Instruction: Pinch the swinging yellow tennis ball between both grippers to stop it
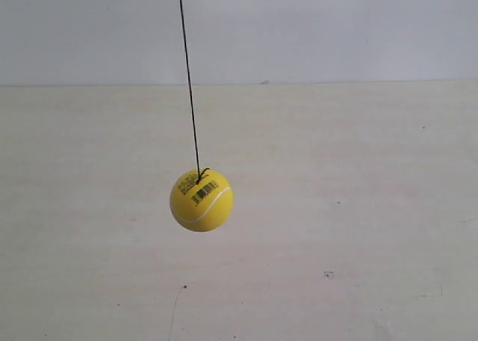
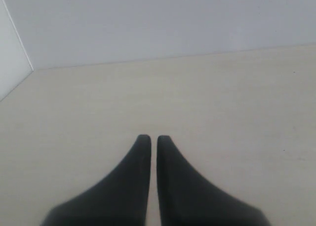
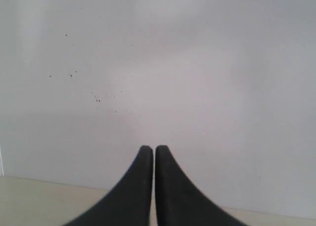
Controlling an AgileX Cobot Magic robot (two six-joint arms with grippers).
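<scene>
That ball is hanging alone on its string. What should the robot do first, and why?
Probably bring the left gripper and right gripper in toward the yellow tennis ball, one from each side. Neither wrist view shows the ball, and the exterior view shows no arm near it.

Yellow tennis ball [image 1: 202,203] shows white seam [image 1: 214,212], black barcode [image 1: 204,193].

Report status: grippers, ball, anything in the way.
Left gripper shut, empty, over the tabletop. Right gripper shut, empty, facing the wall. Yellow tennis ball hanging free on its string, untouched. Nothing seen in the way.
</scene>
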